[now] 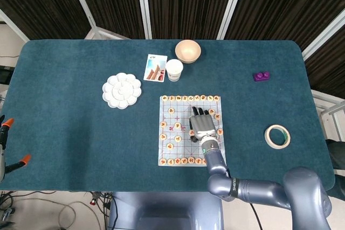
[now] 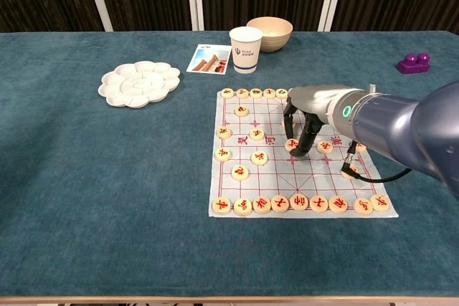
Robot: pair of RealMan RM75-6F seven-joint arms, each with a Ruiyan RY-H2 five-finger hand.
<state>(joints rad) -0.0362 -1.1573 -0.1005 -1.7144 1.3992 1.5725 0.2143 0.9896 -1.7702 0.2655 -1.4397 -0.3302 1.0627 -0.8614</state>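
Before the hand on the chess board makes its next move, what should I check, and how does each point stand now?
1. Right hand over the board: ok.
2. Fingertips at one piece only: ok in chest view, another piece lies close beside.
3. Piece actually pinched: cannot tell, fingers hide the contact.
4. Bottom row undisturbed: ok.
5. Cup and bowl clear of the arm: ok.
6. Left hand: seen only in head view, at the left edge.

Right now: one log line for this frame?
right hand: fingertips down on chess piece | chessboard sheet: pieces in rows | left hand: open at left edge of head view
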